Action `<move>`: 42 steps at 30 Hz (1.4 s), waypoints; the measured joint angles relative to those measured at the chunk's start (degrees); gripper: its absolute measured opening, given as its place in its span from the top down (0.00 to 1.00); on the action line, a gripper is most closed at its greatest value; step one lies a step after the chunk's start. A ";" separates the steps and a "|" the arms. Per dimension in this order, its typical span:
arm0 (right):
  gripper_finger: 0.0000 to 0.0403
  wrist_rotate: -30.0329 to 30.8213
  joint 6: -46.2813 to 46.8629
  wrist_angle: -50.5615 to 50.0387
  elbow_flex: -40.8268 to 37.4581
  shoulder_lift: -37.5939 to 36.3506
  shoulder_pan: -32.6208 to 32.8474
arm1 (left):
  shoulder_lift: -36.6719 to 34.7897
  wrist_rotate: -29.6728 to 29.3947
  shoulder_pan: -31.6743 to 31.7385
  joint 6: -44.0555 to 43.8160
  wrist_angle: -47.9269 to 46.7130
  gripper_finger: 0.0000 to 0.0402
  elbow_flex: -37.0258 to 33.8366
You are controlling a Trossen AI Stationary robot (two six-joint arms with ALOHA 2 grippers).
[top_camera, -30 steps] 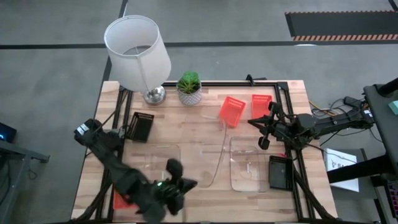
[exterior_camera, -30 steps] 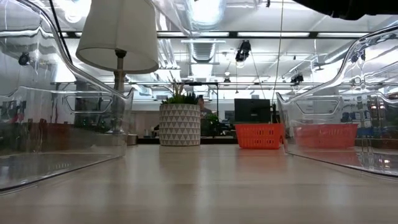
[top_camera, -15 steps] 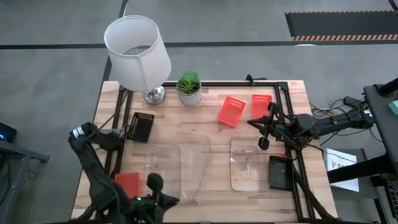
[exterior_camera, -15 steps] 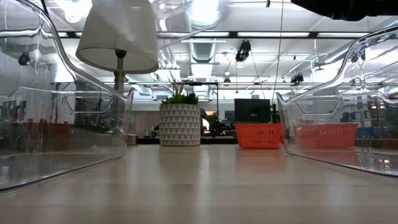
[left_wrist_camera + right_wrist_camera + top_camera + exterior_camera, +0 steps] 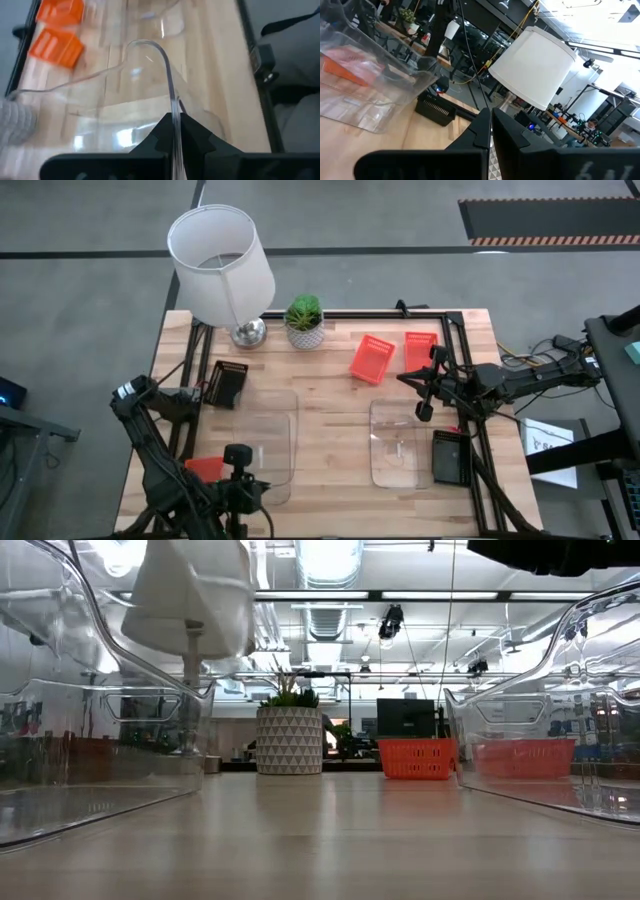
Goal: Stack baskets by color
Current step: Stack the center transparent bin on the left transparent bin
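Note:
My left gripper (image 5: 245,470), near the table's front edge on the left, is shut on a clear basket (image 5: 268,445), which lies over a second clear basket (image 5: 90,740). A third clear basket (image 5: 400,442) rests on its bottom at the right. Two orange baskets (image 5: 372,358) (image 5: 420,350) sit at the far side, and one orange basket (image 5: 205,470) is beside my left arm. Black baskets stand at the left (image 5: 228,383) and right (image 5: 450,457). My right gripper (image 5: 412,383) hangs shut and empty above the table's right part. My left gripper pinches the clear basket's thin side wall at its rim (image 5: 173,107) between its two fingers. The fingers come from the table's near side, slanting down. The basket lies roughly level in front of the gripper. Whether it rests on the basket under it, I cannot tell.
A white lamp (image 5: 222,265) and a potted plant (image 5: 304,322) stand at the far left of the table. A black frame (image 5: 470,380) runs along the table's edges. Bare wood (image 5: 335,430) lies between the two clear baskets.
My left gripper has gone toward the table's left edge along the near side and has rolled its wrist. The clear basket it holds stood tipped up on edge near the middle. It now lies nearly level over the left clear basket.

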 joint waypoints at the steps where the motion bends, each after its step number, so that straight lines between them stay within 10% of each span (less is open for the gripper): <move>1: 0.98 0.00 0.00 -0.02 0.00 0.00 0.00 | 0.00 0.58 0.00 -1.21 -0.71 1.00 -0.04; 42: 0.98 0.00 -0.48 -0.45 0.00 0.00 0.00 | 4.02 8.40 0.63 -10.93 0.02 1.00 -0.92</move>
